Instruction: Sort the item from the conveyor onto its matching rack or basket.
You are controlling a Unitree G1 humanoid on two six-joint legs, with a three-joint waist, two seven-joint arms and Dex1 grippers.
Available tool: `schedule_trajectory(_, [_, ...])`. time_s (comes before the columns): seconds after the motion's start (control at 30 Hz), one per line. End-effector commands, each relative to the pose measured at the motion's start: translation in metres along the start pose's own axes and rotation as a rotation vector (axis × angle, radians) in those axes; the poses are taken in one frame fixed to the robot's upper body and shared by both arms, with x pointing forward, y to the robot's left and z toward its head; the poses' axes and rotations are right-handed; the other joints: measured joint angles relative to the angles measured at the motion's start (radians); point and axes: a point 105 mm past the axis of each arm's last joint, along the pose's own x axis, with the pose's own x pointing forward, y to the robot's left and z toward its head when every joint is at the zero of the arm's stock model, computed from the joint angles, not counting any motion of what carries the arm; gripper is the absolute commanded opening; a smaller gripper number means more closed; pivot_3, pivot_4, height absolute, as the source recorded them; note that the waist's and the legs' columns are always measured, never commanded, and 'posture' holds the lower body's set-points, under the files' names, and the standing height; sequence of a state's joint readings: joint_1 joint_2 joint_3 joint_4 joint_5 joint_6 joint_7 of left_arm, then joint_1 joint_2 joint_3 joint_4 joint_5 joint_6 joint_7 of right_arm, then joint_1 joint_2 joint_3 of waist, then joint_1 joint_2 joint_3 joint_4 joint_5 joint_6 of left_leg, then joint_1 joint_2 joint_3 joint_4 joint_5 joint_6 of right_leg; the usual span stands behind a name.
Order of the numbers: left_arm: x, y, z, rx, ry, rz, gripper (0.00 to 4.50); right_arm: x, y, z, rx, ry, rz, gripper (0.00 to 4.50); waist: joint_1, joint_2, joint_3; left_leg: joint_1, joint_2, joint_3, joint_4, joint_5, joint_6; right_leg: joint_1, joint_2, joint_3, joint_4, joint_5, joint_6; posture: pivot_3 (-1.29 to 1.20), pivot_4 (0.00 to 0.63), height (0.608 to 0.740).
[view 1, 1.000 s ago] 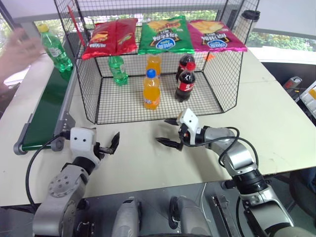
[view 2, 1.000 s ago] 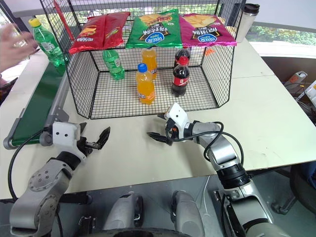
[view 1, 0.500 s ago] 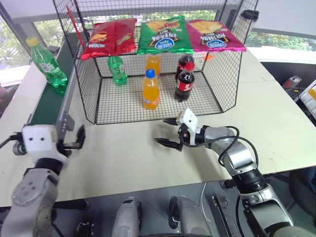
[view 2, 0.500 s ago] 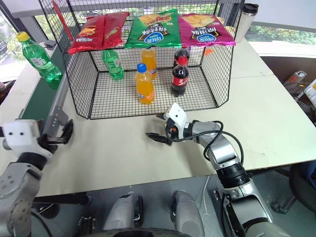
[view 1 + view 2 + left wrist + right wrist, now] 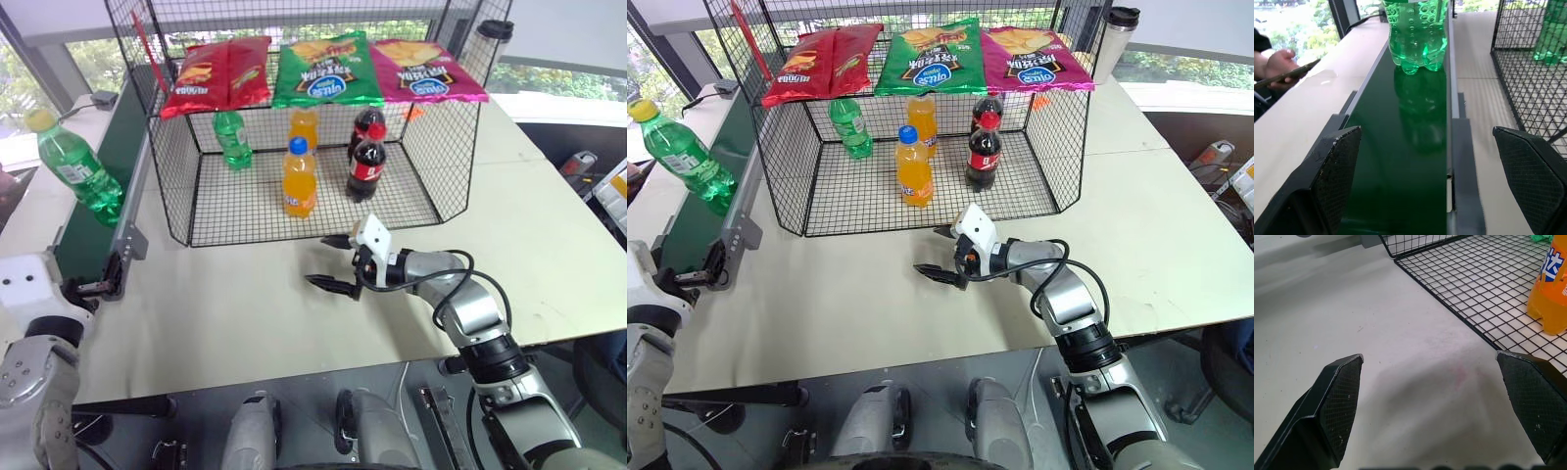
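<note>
Bottle [image 5: 74, 168], green with yellow cap, stands upright on the conveyor [image 5: 93, 220], partway along the belt, outside the cage's left mesh wall. Left end effector [image 5: 696, 277] sits at the near end of the conveyor, level, aimed along the belt; fingers wide apart, nothing between them, bottle well ahead of them in the left wrist view. Right end effector [image 5: 336, 262] hovers over the table [image 5: 255, 313] just in front of the cage [image 5: 176, 211], fingers spread, empty. Inside the cage: green bottle with green top [image 5: 233, 138] at the back left, orange bottle [image 5: 299, 178] near the front, a second orange bottle behind it, two cola bottles [image 5: 366, 160] to its right. Four crisp bags [image 5: 328, 70] lie on the sloped upper shelf. A person's hand [image 5: 1281, 62] holds a phone beside the conveyor.
</note>
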State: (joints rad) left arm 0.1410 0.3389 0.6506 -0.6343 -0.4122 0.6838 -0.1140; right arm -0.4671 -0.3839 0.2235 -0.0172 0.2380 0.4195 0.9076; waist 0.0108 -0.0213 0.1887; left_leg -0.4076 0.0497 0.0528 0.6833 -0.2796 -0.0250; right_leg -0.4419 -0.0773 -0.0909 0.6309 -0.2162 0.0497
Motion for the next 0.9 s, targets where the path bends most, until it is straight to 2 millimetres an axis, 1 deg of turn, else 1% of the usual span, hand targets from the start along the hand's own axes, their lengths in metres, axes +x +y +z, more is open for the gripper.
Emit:
schedule_trajectory(0.03, [0.000, 0.008, 0.012, 0.009, -0.054, 0.033, 4.46, -0.001, 0.001, 0.016, -0.041, -0.047, 0.003, 4.50, 0.001, 0.000, 0.000, 0.000, 0.000, 0.000, 0.000, 0.000, 0.000, 0.000, 0.000, 0.000, 0.000, 0.000, 0.000, 0.00, 0.150, 0.740])
schedule_trajectory(0.2, [0.002, 0.010, 0.015, 0.010, -0.064, 0.047, 4.46, -0.003, 0.004, 0.020, -0.033, -0.061, 0.024, 4.50, 0.000, 0.000, 0.000, 0.000, 0.000, 0.000, 0.000, 0.000, 0.000, 0.000, 0.000, 0.000, 0.000, 0.000, 0.000, 0.00, 0.150, 0.740])
schedule_trajectory(0.3, [0.004, 0.012, 0.017, 0.012, -0.069, 0.059, 4.46, -0.008, 0.015, 0.029, -0.005, -0.097, 0.102, 4.50, 0.000, 0.000, 0.000, 0.000, 0.000, 0.000, 0.000, 0.000, 0.000, 0.000, 0.000, 0.000, 0.000, 0.000, 0.000, 0.00, 0.150, 0.740])
schedule_trajectory(0.4, [0.006, 0.013, 0.019, 0.015, -0.073, 0.065, 4.46, -0.016, 0.026, 0.043, 0.020, -0.158, 0.177, 4.50, 0.001, 0.000, 0.000, 0.000, 0.000, 0.000, 0.000, 0.000, 0.000, 0.000, 0.000, 0.000, 0.000, 0.000, 0.001, 0.00, 0.150, 0.740])
schedule_trajectory(0.57, [0.008, 0.017, 0.021, 0.014, -0.079, 0.077, 4.46, -0.018, 0.034, 0.058, 0.018, -0.198, 0.210, 4.50, 0.001, 0.000, 0.000, 0.000, 0.000, 0.000, 0.000, 0.000, 0.000, 0.000, 0.000, 0.000, 0.000, 0.000, 0.000, 0.00, 0.150, 0.740])
schedule_trajectory(0.73, [0.010, 0.013, 0.020, -0.005, -0.079, 0.055, 4.46, -0.017, 0.035, 0.064, 0.009, -0.207, 0.216, 4.50, 0.001, 0.000, 0.000, 0.000, 0.000, 0.000, 0.000, 0.000, 0.000, 0.000, 0.000, 0.000, 0.000, 0.000, 0.000, 0.00, 0.150, 0.740])
schedule_trajectory(0.83, [0.009, 0.008, 0.019, -0.021, -0.078, 0.025, 3.66, -0.016, 0.033, 0.063, 0.004, -0.202, 0.206, 4.50, 0.004, 0.000, 0.000, 0.000, 0.000, 0.000, 0.000, 0.000, 0.000, 0.000, 0.000, 0.000, 0.000, 0.000, 0.000, 0.00, 0.150, 0.740])
schedule_trajectory(0.87, [0.008, 0.007, 0.018, -0.019, -0.077, 0.021, 3.20, -0.017, 0.032, 0.063, 0.003, -0.200, 0.204, 4.50, 0.003, 0.000, 0.000, 0.000, 0.000, 0.000, 0.000, 0.000, 0.000, 0.000, 0.000, 0.000, 0.000, 0.000, 0.000, 0.00, 0.150, 0.740])
schedule_trajectory(0.9, [0.007, 0.006, 0.018, -0.021, -0.080, 0.015, 2.90, -0.017, 0.032, 0.063, 0.002, -0.199, 0.202, 4.50, 0.003, 0.000, 0.000, 0.000, 0.000, 0.000, 0.000, 0.000, 0.000, 0.000, -0.001, 0.000, 0.000, 0.000, 0.000, 0.00, 0.150, 0.740])
